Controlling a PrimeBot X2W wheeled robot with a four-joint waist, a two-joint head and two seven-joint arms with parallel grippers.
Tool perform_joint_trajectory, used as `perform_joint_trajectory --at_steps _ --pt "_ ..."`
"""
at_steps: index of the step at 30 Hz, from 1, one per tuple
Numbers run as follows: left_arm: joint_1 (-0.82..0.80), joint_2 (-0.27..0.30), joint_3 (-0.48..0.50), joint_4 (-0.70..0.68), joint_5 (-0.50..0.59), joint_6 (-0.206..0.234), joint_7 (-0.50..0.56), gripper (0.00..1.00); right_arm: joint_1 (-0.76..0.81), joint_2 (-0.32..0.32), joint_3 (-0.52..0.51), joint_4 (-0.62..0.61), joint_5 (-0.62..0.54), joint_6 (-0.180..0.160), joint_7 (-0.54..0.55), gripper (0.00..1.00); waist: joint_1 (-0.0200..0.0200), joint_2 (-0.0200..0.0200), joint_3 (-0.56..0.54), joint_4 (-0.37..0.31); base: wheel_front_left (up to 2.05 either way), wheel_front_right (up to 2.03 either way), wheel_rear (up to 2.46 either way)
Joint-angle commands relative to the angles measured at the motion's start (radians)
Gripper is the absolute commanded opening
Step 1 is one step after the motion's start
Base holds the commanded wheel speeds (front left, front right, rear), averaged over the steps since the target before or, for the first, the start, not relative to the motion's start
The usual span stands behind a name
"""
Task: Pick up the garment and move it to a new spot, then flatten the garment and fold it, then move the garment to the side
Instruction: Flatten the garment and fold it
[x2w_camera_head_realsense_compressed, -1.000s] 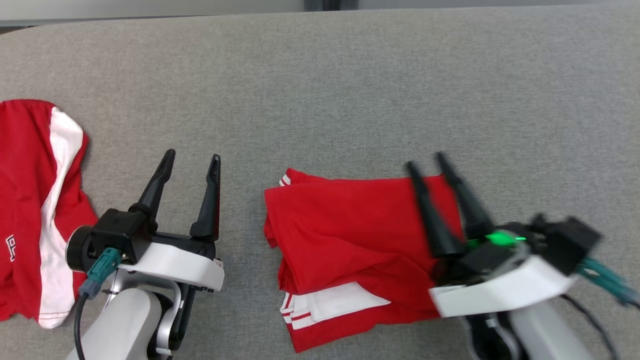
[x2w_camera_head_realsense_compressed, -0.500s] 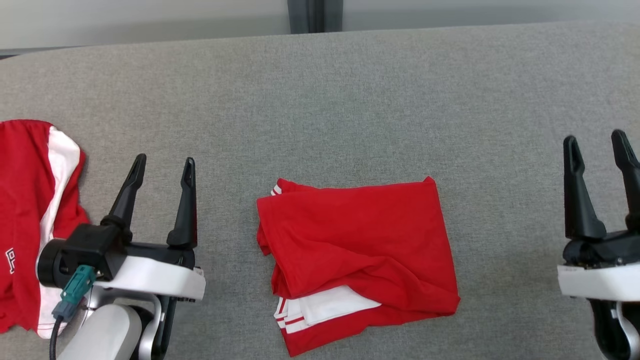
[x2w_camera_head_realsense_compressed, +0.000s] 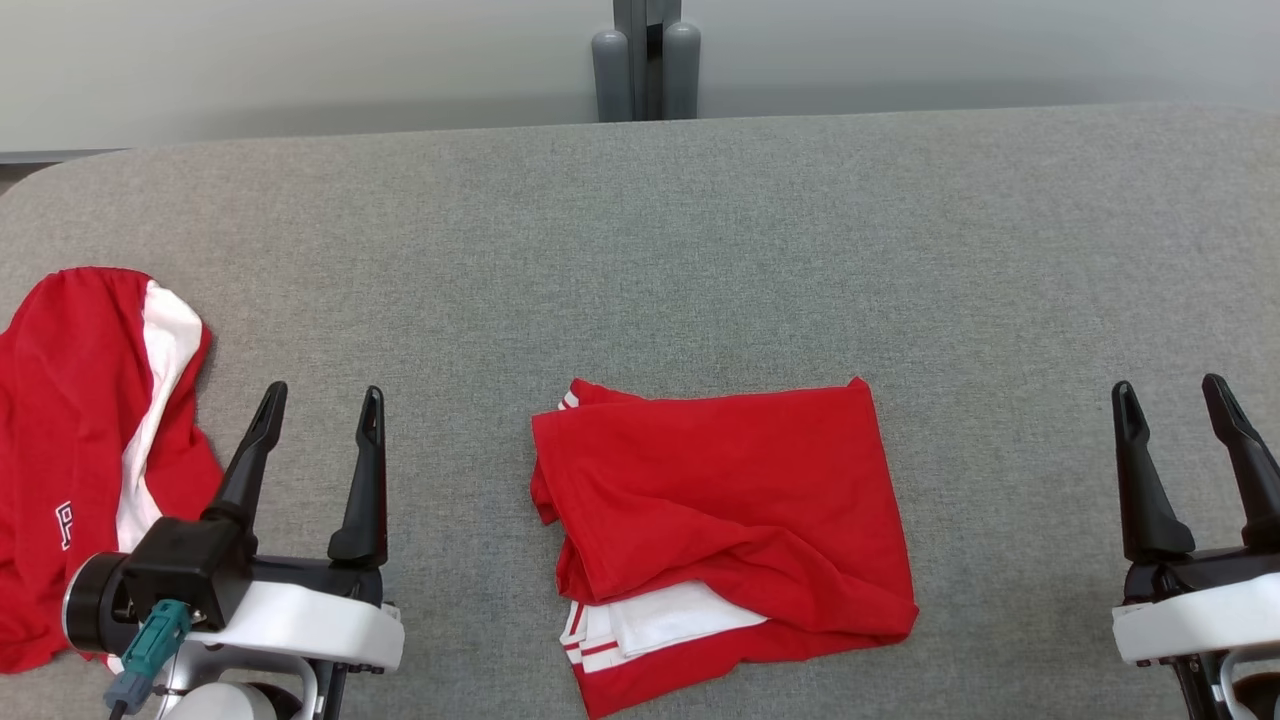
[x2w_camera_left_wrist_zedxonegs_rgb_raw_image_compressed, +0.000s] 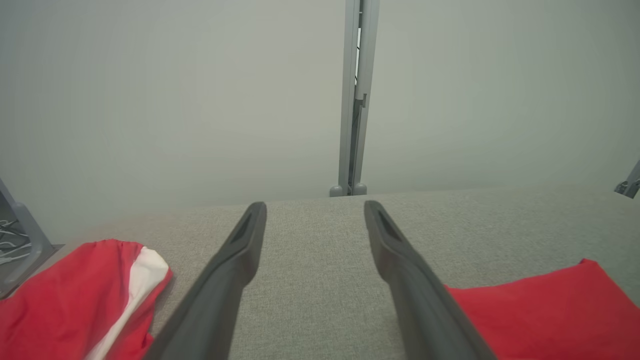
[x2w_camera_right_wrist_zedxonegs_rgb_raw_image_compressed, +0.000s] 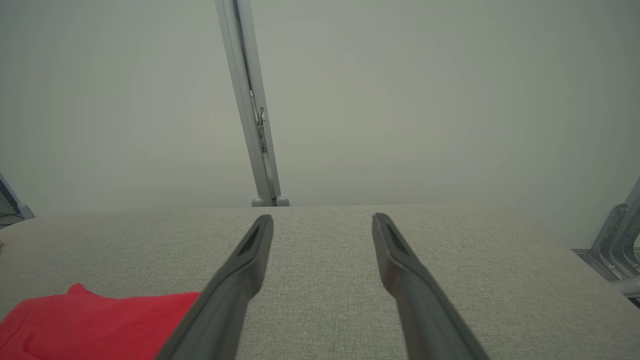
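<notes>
Nearest, at the lower left of the head view, the left gripper (x2w_camera_head_realsense_compressed: 323, 393) rests above the tabletop (x2w_camera_head_realsense_compressed: 700, 250) with its two fingers (x2w_camera_head_realsense_compressed: 365, 480) apart and nothing between them. At the lower right, the right gripper (x2w_camera_head_realsense_compressed: 1167, 387) is in the same condition: fingers (x2w_camera_head_realsense_compressed: 1138, 480) apart, gripping nothing. Both point away from the robot.

Between the two grippers, well apart from each, the garment (x2w_camera_head_realsense_compressed: 720, 500) lies folded on the tabletop as a roughly rectangular red stack. White striped layers show along its near left edge, and the top layer carries loose creases. In the left wrist view the garment (x2w_camera_left_wrist_zedxonegs_rgb_raw_image_compressed: 550, 310) sits beside the right-hand finger of the left gripper (x2w_camera_left_wrist_zedxonegs_rgb_raw_image_compressed: 315, 210). In the right wrist view it (x2w_camera_right_wrist_zedxonegs_rgb_raw_image_compressed: 100, 320) lies at the lower left of the right gripper (x2w_camera_right_wrist_zedxonegs_rgb_raw_image_compressed: 322, 220).

At the robot's far left, a second red garment (x2w_camera_head_realsense_compressed: 70, 450) with a white panel lies crumpled, near the left gripper but not touching it. The left wrist view shows it (x2w_camera_left_wrist_zedxonegs_rgb_raw_image_compressed: 75, 295) at the lower left.

Beyond the far edge of the tabletop stand a grey post (x2w_camera_head_realsense_compressed: 645, 60) and a pale wall (x2w_camera_head_realsense_compressed: 300, 60)
</notes>
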Motion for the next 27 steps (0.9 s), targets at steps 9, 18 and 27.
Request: perform_joint_trajectory --at_steps 9,18,27 --pt "-0.027 0.005 0.016 -0.01 0.001 -0.014 -0.033 1.0 0.004 -0.01 0.001 0.0 0.004 0.001 -0.004 1.0 0.0 -0.0001 0.004 0.005 0.0 0.0 0.0" --pt "-0.074 0.011 0.034 0.04 0.005 -0.075 -0.069 1.0 -0.024 -0.053 0.048 0.022 0.022 0.001 0.013 1.0 0.0 -0.0001 0.03 0.033 0.0 0.0 0.0" --pt "-0.113 -0.02 0.022 0.074 0.016 -0.108 -0.08 1.0 -0.108 -0.122 0.315 0.117 0.08 0.001 0.026 0.0 0.0 -0.0001 0.076 0.092 0.0 0.0 0.0"
